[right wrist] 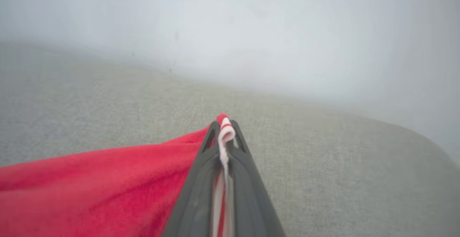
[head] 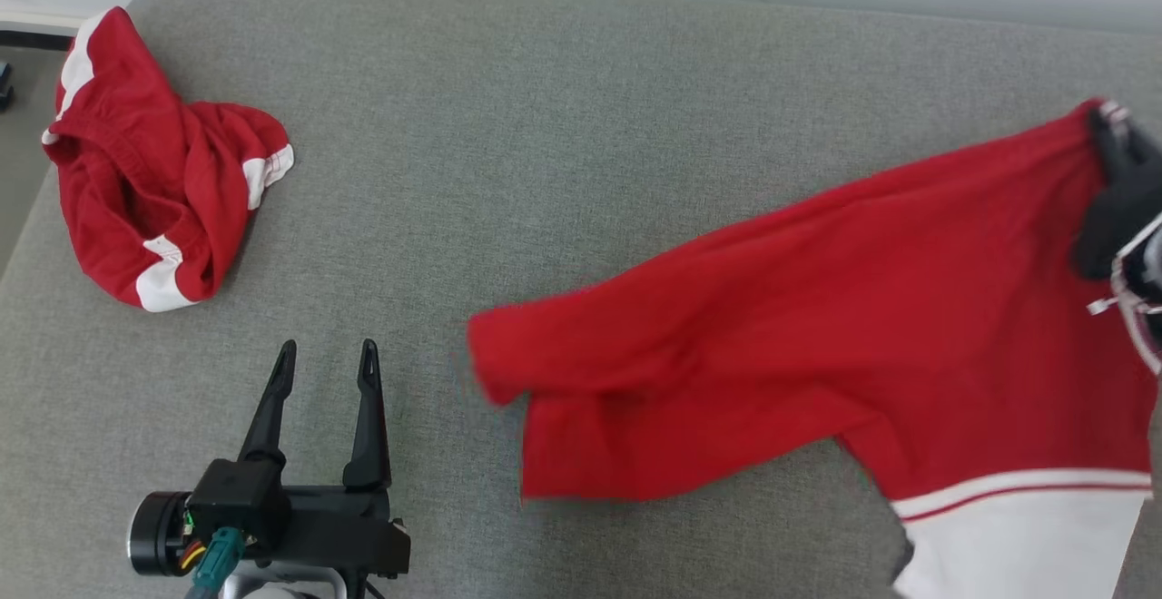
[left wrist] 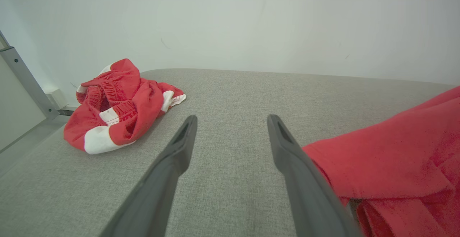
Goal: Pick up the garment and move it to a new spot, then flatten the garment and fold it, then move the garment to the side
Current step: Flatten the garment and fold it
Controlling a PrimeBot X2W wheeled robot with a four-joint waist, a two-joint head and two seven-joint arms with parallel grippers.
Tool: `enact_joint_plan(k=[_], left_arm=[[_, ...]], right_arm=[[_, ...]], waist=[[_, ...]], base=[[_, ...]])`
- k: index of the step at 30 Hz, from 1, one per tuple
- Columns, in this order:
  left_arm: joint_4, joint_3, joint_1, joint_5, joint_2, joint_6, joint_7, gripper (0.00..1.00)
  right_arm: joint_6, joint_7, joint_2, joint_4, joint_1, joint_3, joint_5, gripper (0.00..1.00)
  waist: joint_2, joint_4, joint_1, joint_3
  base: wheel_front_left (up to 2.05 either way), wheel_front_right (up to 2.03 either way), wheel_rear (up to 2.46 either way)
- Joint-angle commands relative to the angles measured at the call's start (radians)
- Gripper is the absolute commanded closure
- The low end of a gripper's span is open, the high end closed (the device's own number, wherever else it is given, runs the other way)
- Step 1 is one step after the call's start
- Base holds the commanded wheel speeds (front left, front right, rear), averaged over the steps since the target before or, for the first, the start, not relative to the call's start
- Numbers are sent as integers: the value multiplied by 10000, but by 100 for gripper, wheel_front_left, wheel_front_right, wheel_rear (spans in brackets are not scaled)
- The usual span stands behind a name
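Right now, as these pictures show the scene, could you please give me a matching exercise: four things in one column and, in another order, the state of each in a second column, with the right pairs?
Column one:
1. left gripper
2. right gripper
3. crumpled garment
4. long red and white garment

Column two:
A. pinched at one edge, stretched across the grey surface
B. open, holding nothing
C. lies in a heap at the far left
D. shut on a cloth edge

Right pairs: 1-B, 2-D, 3-C, 4-A.
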Motion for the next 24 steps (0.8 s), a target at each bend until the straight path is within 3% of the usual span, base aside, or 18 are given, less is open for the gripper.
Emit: enact_joint_plan(k=[1,6,9,10,11,12,16,24], left_arm=[[29,-13,-32,-50,-12,35,-33,0],[-8,-91,-32,-139,-14,39,-33,0],[-58,-175,4,-176,-11,124,-33,0],[-48,-193,19,-182,-13,143,-33,0],[-32,-192,44,-184,-13,170,-33,0],[-23,-189,72,-179,-11,193,-33,0],[24,-122,134,-107,-13,145,-33,0],[6,205,404,119,-11,39,-33,0]], right_arm=[[-26,-229,-147,172,-233,-141,-68,100],[-26,-736,-660,1145,-953,-779,-119,100],[-26,-886,-523,1617,-1078,-991,-205,100],[-26,-932,-459,1697,-1082,-1016,-255,89],[-26,-992,-379,1749,-1084,-1015,-358,63],[-26,-1026,-307,1808,-1090,-1065,-380,0],[-26,-1131,-269,1733,-1174,-1213,-588,0],[-26,-1140,-153,-642,-287,-2706,-1499,0]], waist=[[-1,8,0,-37],[-1,71,0,-25],[-1,98,0,-23],[-1,90,0,-41],[-1,66,0,-71],[-1,38,0,-101],[-1,-77,0,-247],[-1,-597,0,-842]], base=[[0,0,0],[0,0,0],[0,0,0],[0,0,0],[0,0,0],[0,0,0],[0,0,0],[0,0,0]])
